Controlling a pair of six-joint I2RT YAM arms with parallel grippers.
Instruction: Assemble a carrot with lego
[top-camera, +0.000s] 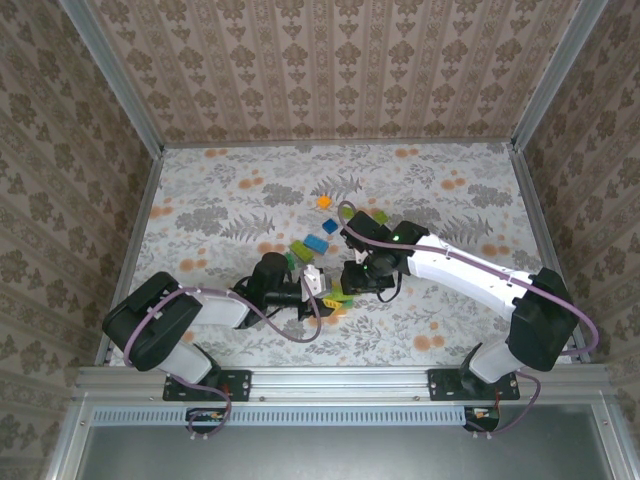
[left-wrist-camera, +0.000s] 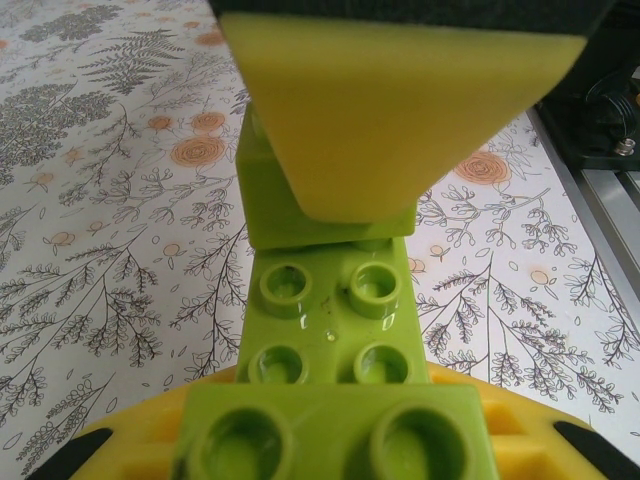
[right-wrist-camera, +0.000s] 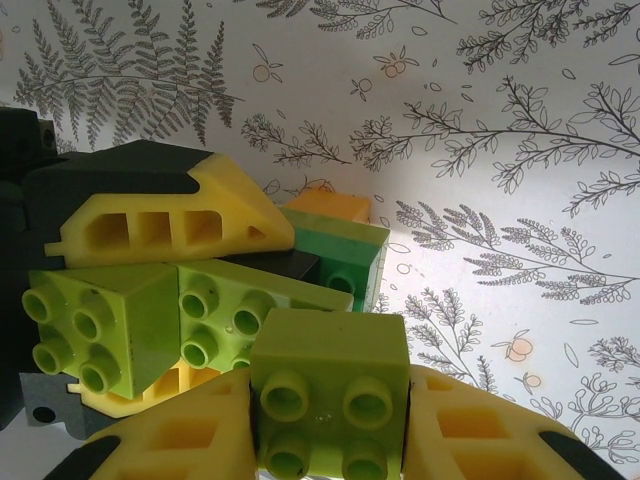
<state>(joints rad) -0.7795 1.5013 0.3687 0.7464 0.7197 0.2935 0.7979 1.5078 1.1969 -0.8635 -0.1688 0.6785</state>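
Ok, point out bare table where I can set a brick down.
Bare: the far-left corner of the table and the far-right stretch beside the right rail. Crowded: mid-table, where loose lego lies by the left gripper and right gripper.

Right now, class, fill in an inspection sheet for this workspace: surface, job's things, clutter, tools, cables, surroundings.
surface: table, floral cover, flat.
job's things: carrot, a row of lime bricks, held between both tools; loose lego, orange, blue and green, lies beyond them.
clutter: nothing seen.
tools: left tool shut on one end of the carrot; right tool shut on the other end.
cables: purple cables trail from both tools.
surroundings: patterned walls on three sides; metal rail at the near edge.
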